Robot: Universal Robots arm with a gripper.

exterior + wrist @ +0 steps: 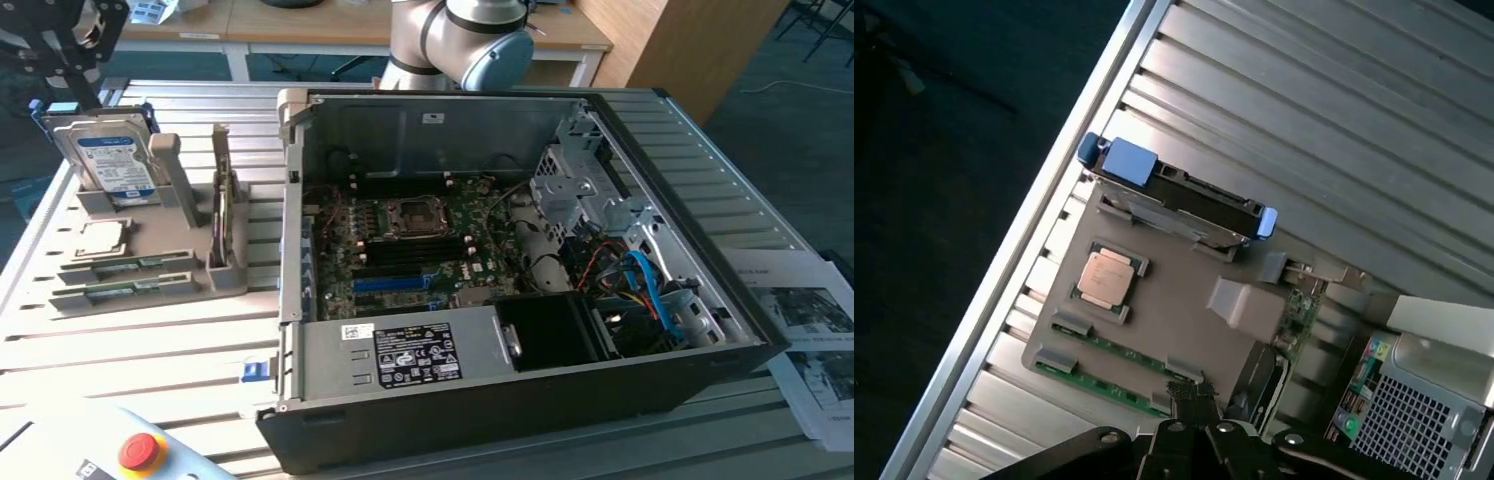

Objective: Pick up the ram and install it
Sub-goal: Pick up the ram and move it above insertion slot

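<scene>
In the exterior view, the gripper (74, 70) is hovering above the grey parts holder (200, 285), the ram (123, 289) standing on its long edge in a slot below it and the open computer case (400, 125) standing off to one side. In the wrist view, the gripper (1189, 397) is hanging with its fingers pressed together on nothing, and the ram (1109, 385) is standing below its tips, untouched. The approach seems to be in hand. A pickup is calling for parted jaws lined up across the stick.
</scene>
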